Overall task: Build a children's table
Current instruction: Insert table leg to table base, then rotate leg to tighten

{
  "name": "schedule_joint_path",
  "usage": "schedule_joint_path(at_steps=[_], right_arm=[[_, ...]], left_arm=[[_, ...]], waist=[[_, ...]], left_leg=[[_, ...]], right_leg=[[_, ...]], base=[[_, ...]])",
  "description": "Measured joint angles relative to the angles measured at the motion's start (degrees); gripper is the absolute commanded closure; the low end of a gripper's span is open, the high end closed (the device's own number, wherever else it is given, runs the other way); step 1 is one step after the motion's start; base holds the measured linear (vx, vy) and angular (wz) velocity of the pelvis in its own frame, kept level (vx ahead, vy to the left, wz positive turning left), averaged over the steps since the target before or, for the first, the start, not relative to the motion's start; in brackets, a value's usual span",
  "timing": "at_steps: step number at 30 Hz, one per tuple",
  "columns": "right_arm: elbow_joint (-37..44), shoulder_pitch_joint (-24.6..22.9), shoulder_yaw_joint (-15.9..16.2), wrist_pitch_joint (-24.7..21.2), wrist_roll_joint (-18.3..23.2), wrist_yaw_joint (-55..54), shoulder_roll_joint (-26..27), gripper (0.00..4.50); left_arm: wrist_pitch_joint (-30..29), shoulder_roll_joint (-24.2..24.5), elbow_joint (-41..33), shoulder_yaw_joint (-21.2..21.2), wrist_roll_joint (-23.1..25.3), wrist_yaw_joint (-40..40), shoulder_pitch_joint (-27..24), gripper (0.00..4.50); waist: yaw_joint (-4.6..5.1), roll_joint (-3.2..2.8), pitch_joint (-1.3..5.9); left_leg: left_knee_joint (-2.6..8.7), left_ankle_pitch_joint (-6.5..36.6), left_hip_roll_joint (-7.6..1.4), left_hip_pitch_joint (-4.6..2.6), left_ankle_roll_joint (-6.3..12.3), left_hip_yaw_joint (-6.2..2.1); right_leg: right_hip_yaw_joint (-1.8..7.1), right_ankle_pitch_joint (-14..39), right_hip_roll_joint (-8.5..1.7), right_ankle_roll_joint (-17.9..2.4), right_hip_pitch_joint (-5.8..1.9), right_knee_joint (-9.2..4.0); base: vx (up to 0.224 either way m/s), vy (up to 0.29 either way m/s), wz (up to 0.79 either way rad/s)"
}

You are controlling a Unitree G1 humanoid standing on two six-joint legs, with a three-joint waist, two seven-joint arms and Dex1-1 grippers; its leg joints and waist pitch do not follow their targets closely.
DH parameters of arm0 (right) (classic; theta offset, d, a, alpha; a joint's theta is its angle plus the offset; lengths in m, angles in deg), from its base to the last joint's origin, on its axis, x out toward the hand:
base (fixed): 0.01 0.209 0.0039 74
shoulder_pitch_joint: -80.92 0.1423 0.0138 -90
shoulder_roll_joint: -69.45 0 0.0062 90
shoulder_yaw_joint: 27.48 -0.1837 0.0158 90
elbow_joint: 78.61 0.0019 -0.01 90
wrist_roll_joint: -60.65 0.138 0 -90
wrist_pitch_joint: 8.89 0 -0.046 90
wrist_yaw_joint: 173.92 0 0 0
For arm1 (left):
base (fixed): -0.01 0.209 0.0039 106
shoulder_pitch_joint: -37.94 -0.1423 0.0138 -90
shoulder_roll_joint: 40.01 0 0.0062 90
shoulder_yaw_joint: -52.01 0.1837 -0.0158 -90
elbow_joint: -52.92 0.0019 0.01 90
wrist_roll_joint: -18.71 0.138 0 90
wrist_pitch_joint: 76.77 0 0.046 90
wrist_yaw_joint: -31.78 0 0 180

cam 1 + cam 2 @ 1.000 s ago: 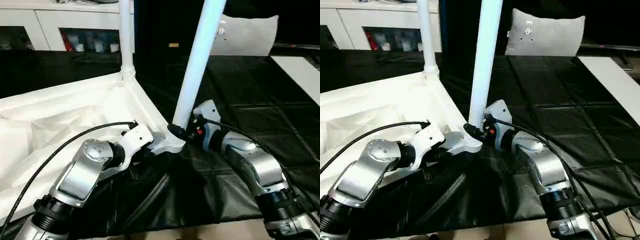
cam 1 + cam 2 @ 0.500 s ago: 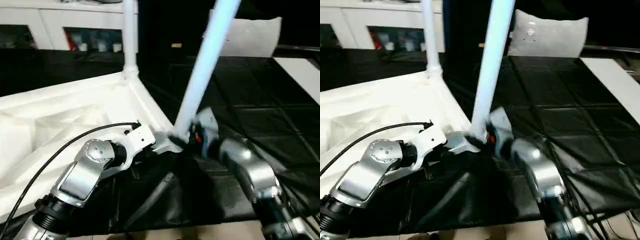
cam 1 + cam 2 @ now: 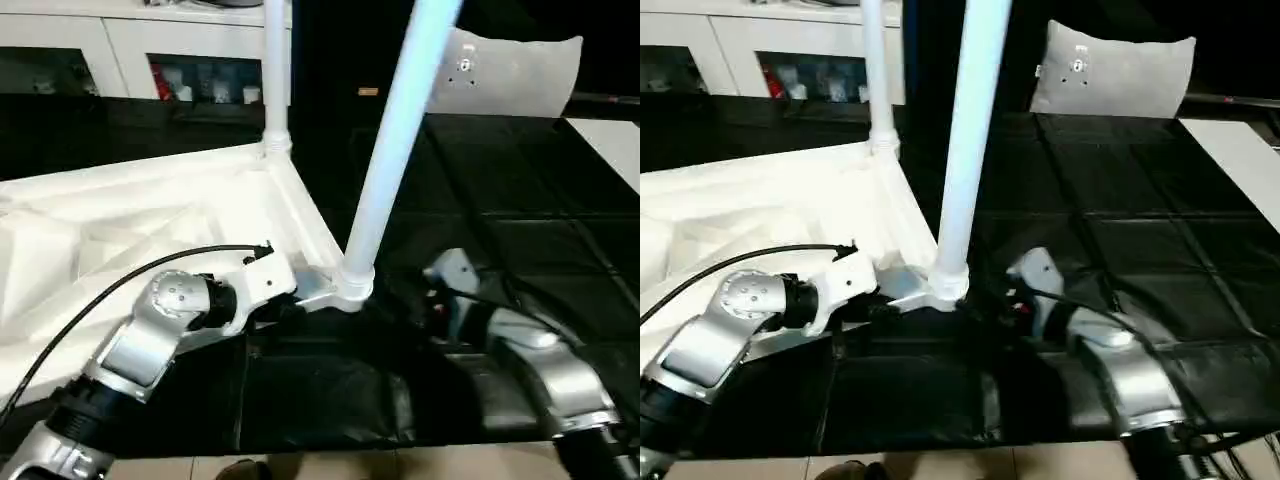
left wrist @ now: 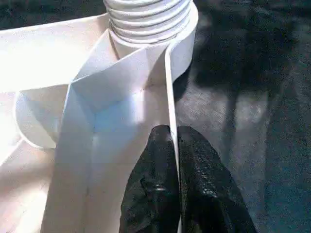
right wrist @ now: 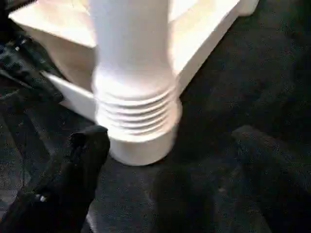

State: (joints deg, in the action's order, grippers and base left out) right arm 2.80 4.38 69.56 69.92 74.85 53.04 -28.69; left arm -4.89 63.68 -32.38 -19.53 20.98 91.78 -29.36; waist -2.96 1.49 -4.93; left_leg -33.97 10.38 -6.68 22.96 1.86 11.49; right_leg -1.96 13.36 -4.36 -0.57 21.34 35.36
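The children's table (image 3: 150, 215) lies upside down on a black cloth (image 3: 520, 200), with its ribbed underside facing up. Two legs stand in its corner sockets: the near leg (image 3: 395, 140) leans a little to the right, and the far leg (image 3: 277, 70) stands upright behind it. The left gripper (image 4: 176, 145) is pressed together on the thin side wall of the table top, close to the socket of the near leg; one black finger is inside the wall and the other outside. The right gripper (image 5: 92, 141) is beside the threaded base of the near leg, and its fingers are spread wide. One black finger (image 5: 85, 155) is just beside the socket, perhaps touching it, but this is hard to tell from the wrist view. It holds nothing. Behind the table there is a white cabinet (image 3: 120, 50) with shelves, and a grey cushion (image 3: 510, 70) stands at the far edge of the cloth.
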Motion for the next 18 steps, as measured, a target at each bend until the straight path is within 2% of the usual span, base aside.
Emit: schedule_joint_path(at_steps=[3, 7, 14, 18], right_arm=[[1.9, 0.1, -0.1, 0.6, 1.8, 3.2, -1.0, 0.03], [1.6, 1.3, 0.5, 2.0, 1.9, 7.2, -2.0, 0.03], [-1.2, 4.6, 3.9, 2.4, 1.9, 13.2, -1.8, 0.03], [-3.4, 5.7, 5.0, 2.4, 1.6, 15.9, -1.9, 0.44]], left_arm=[[2.9, 0.8, 1.3, 0.3, -0.4, 2.4, 0.1, 4.5], [6.4, 1.2, 3.0, 1.2, -0.4, 4.8, 0.6, 4.5], [8.0, 0.8, 3.8, 2.8, -0.4, 6.2, 1.5, 4.5], [9.1, 0.5, 3.9, 3.5, -0.3, 7.1, 1.6, 4.5]], waist=[[-0.47, -0.3, 0.02], [-0.9, -0.44, 0.04], [-1.23, -0.46, 0.03], [-1.74, -0.46, 0.04]], left_leg=[[-0.08, 0.0, -0.14, 0.0, 0.02, 0.0], [-0.29, 0.0, -0.25, 0.0, 0.04, 0.0], [-0.48, -0.1, -0.25, 0.02, 0.09, 0.07], [-0.49, -0.1, -0.25, 0.02, 0.11, 0.15]], right_leg=[[-0.21, 0.0, -0.01, 0.0, -0.12, 0.0], [-0.42, 0.0, -0.04, -0.1, -0.32, 0.01], [-0.42, -0.2, -0.11, -0.4, -0.42, -0.02], [-0.42, -0.3, -0.15, -0.5, -0.41, -0.02]], base=[[0.0, 0.0, 0.0], [0.0, 0.0, 0.0], [0.0, 0.0, 0.0], [0.0, 0.0, 0.0]])
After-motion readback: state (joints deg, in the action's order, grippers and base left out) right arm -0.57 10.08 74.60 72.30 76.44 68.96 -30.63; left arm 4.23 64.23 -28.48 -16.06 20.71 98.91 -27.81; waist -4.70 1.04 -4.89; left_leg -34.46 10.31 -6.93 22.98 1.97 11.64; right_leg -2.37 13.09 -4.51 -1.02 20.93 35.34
